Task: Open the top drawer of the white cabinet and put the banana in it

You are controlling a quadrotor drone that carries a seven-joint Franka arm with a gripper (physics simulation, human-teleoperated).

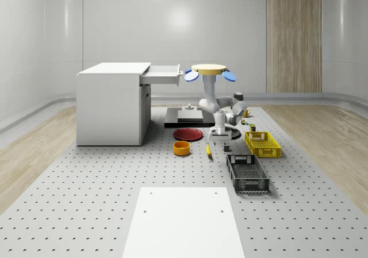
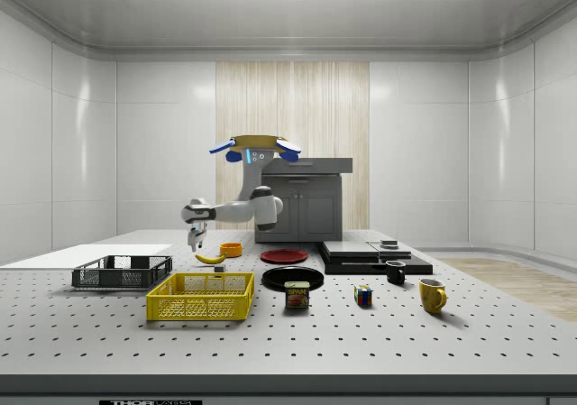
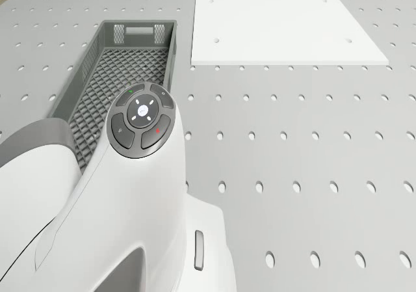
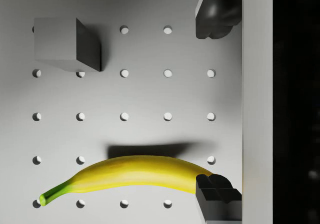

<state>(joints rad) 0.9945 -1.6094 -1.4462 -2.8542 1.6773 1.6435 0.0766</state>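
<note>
The white cabinet (image 1: 109, 106) stands at the whole-scene view's left, and its top drawer (image 1: 163, 74) is pulled out. The yellow banana (image 1: 208, 150) lies on the perforated table, beside an orange bowl (image 1: 181, 148). My drone (image 1: 210, 70) hovers next to the drawer, in front of the black platform (image 1: 183, 118). The arm bends down from it toward the banana. My gripper (image 4: 217, 107) hangs open just above the table. One fingertip (image 4: 217, 196) overlaps the end of the banana (image 4: 130, 176), and the other fingertip (image 4: 215, 19) stands well apart. Nothing is held.
A small grey block (image 4: 65, 44) sits near the gripper. A red plate (image 1: 188, 134), a yellow basket (image 1: 262, 143) and a grey basket (image 1: 247, 173) surround the banana. A white sheet (image 1: 183, 220) lies in front. Mugs, a can and a cube (image 2: 362, 295) stand further off.
</note>
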